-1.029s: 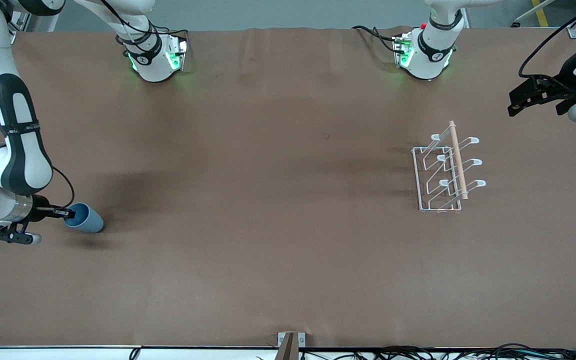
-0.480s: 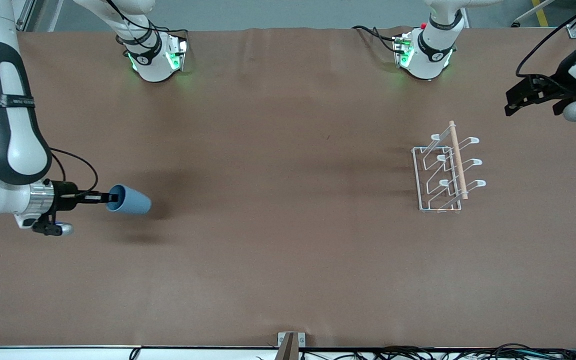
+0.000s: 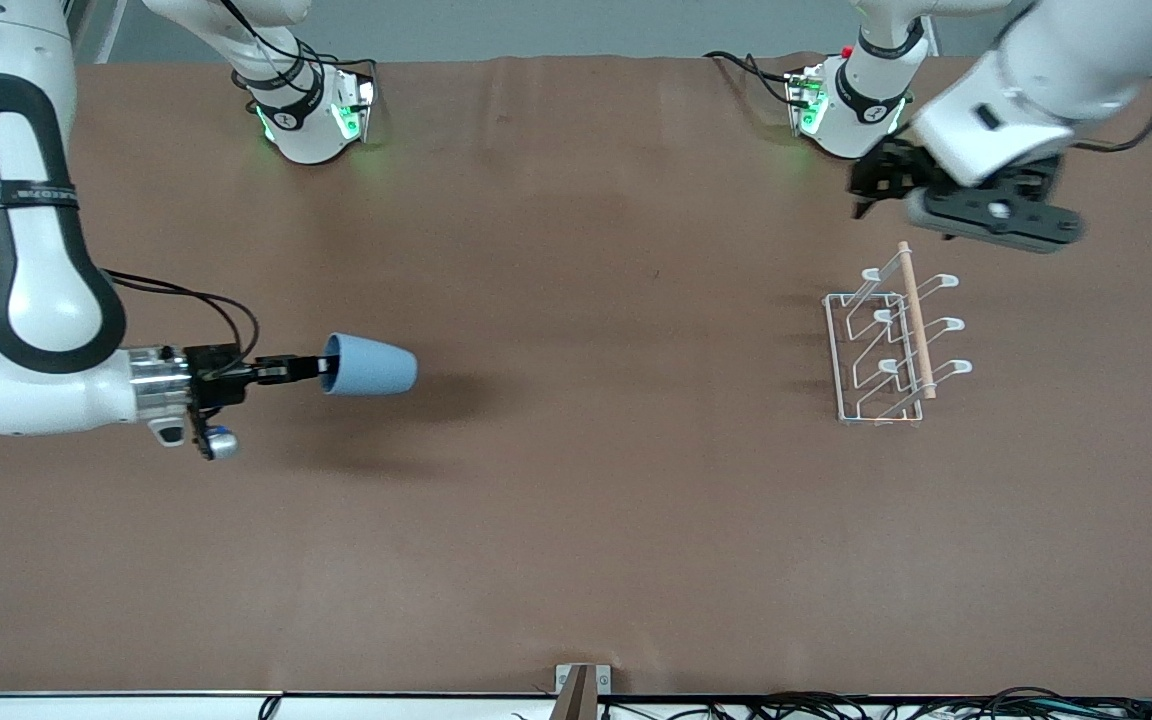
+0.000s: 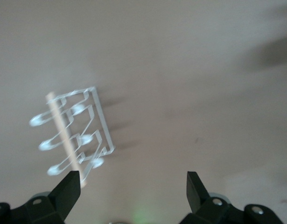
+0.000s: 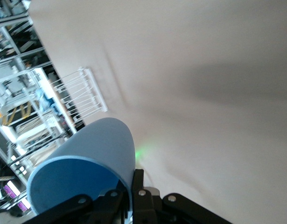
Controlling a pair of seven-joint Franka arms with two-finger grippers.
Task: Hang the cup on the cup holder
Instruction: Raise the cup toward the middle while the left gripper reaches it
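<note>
My right gripper (image 3: 311,368) is shut on the rim of the light-blue cup (image 3: 369,365) and holds it on its side in the air over the table's middle, toward the right arm's end. In the right wrist view the cup (image 5: 89,163) fills the space by the fingers (image 5: 138,179), one inside the rim and one outside. The white wire cup holder (image 3: 891,335) with its wooden bar stands toward the left arm's end; it also shows in the left wrist view (image 4: 75,133). My left gripper (image 3: 871,185) hangs open and empty over the table just farther from the front camera than the holder.
The two arm bases (image 3: 311,115) (image 3: 851,110) stand along the table's edge farthest from the front camera. A small bracket (image 3: 581,685) sits at the table's edge nearest it.
My right gripper has carried the cup up off the table and toward the holder's end. My left arm has swung in from the table's end to above the holder.
</note>
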